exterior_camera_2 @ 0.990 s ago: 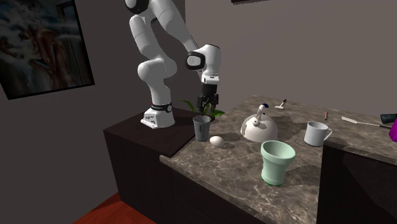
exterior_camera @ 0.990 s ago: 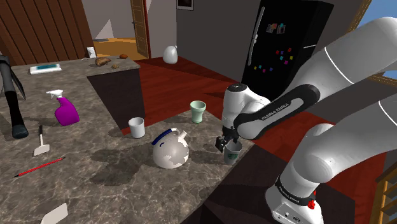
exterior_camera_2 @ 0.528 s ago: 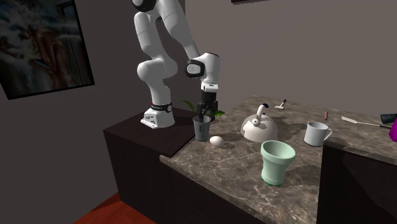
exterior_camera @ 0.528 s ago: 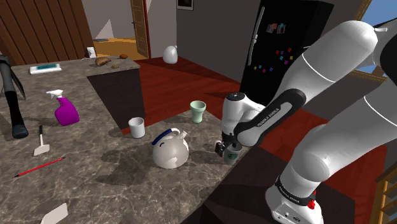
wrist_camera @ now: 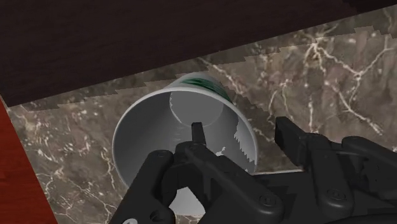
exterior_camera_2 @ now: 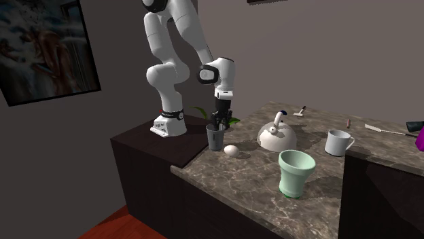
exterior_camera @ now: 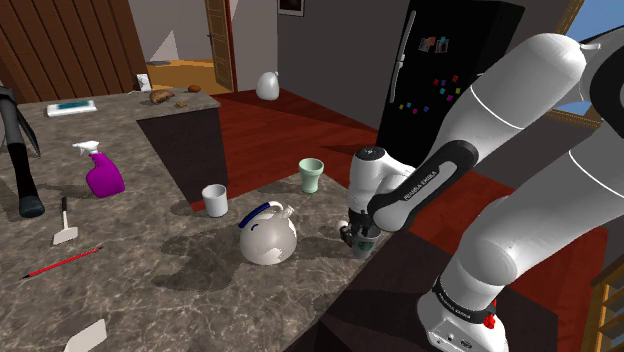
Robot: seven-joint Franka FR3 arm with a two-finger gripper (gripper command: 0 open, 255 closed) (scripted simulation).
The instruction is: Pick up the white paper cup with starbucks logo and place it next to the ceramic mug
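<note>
Your black fingers (wrist_camera: 287, 135) stand spread and straddle the rim of the greyish-white paper cup with the green logo (wrist_camera: 146, 127). One finger reaches down inside the cup and the other hangs outside its wall. Neither looks pressed against the wall, so you are pinching nothing.

The cup stands upright on the dark marble bench (exterior_camera: 170, 270), near the white round kettle with the blue handle (exterior_camera: 268, 238). It is on the kettle's right in the shoulder view, close to the bench edge that meets the dark stand (exterior_camera: 400, 290).

In the second exterior view the cup (exterior_camera_2: 215, 138) is on the kettle's (exterior_camera_2: 277, 138) left. A small white egg-shaped thing (exterior_camera_2: 232, 150) lies just beside it, on the kettle's side.

The white ceramic mug with a handle (exterior_camera: 215, 199) stands on the kettle's other side, well apart from the cup. A pale green flared cup (exterior_camera: 311, 175) stands beyond the kettle in the shoulder view.
</note>
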